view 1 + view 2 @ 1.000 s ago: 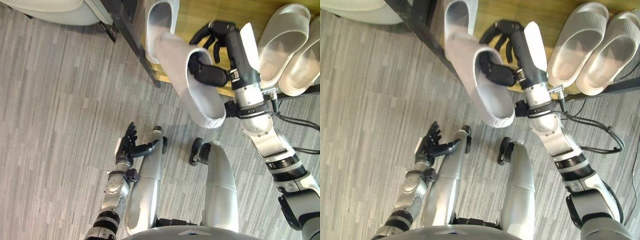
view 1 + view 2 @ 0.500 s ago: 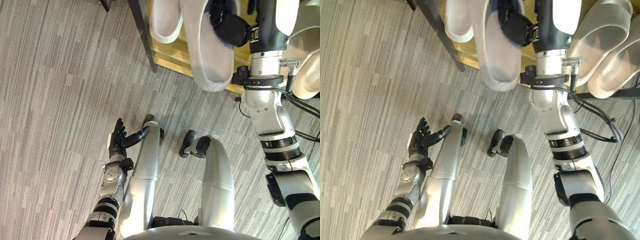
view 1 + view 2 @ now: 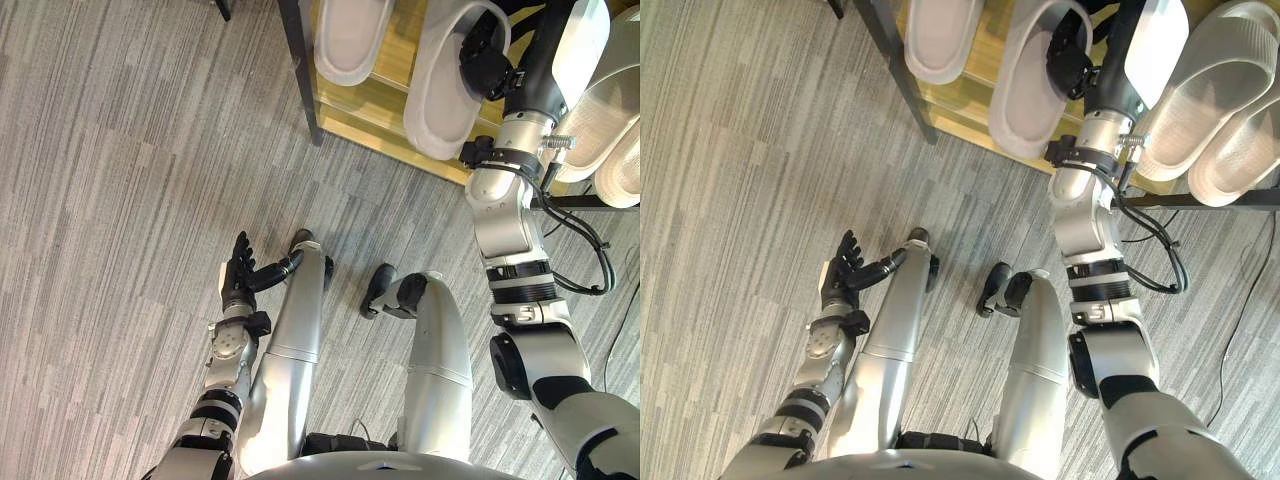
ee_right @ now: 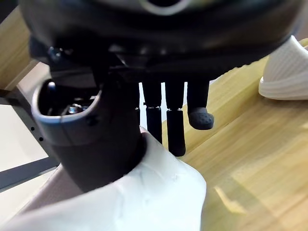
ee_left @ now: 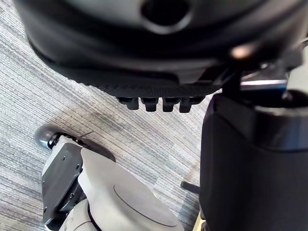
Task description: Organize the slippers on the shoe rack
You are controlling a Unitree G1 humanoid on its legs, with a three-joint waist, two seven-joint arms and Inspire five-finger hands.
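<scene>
The right hand (image 3: 486, 62), pinching the slipper (image 3: 440, 100), has set it on the shoe rack (image 3: 375, 95)'s left end beside the other slipper (image 3: 350, 35). Release looks next. The left hand (image 3: 238, 280) hangs spread.

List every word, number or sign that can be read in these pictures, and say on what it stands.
No text can be read: the held slipper in the right hand, the other slippers and the wooden shoe rack show no print.
</scene>
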